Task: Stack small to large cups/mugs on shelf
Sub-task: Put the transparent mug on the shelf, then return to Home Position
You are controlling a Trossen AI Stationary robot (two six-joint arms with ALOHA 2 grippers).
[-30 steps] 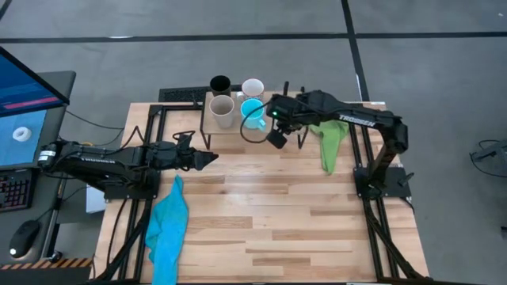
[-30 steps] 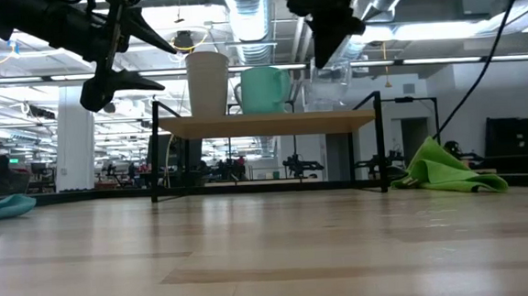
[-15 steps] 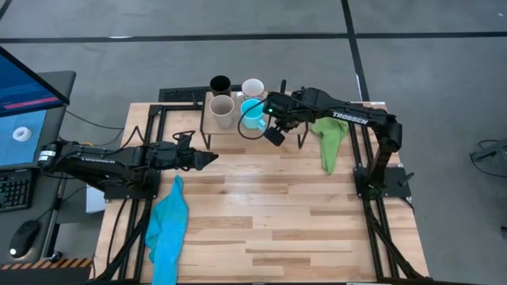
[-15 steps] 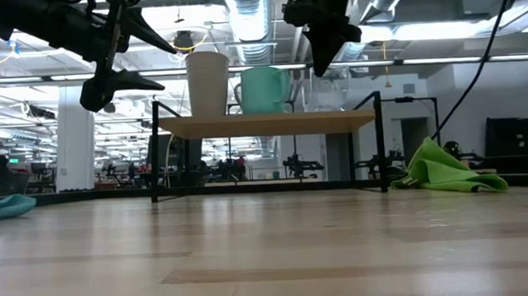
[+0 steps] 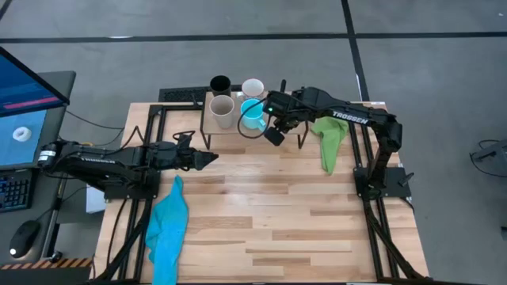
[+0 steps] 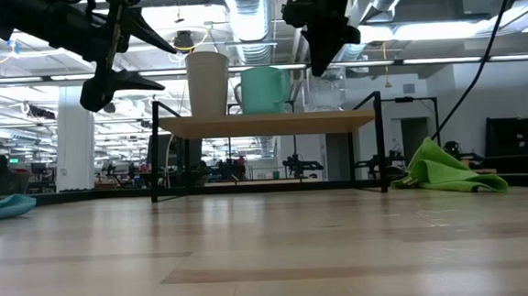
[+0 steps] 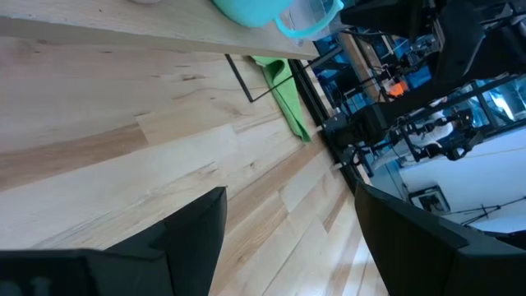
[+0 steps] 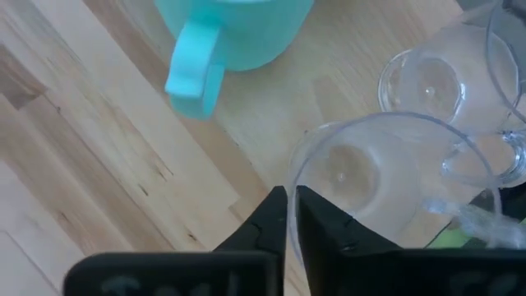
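The light-wood shelf [image 5: 235,129] [image 6: 263,124] stands at the table's far edge. On it are a black tumbler [image 5: 220,84], a white mug [image 5: 253,87], a beige-grey cup [image 5: 222,111] [image 6: 208,83] and a cyan mug [image 5: 252,115] [image 6: 262,88] [image 8: 238,29]. The right wrist view shows two clear glasses, one at my right gripper [image 8: 288,215] [image 5: 275,131] [image 6: 318,64] and a second clear glass [image 8: 427,82] just behind it. My right gripper is slightly open over the shelf, beside the cyan mug. My left gripper [image 5: 209,158] [image 6: 158,64] [image 7: 288,234] hovers open over the table's left half. My right gripper is at the nearer clear glass's rim [image 8: 297,168], with one finger [image 8: 325,226] inside the mouth and the other outside. The fingers come from above, slanting down. The glass is mouth-up below them; whether its base rests on the shelf board, I cannot tell.
A green cloth [image 5: 329,142] [image 6: 449,178] lies to the right of the shelf, and a blue cloth [image 5: 168,226] lies near the table's left edge. A keyboard [image 5: 181,95] sits beyond the far edge. The middle and near part of the tabletop [image 5: 293,214] is bare wood.
My right gripper has barely moved and stays beside the cyan mug.
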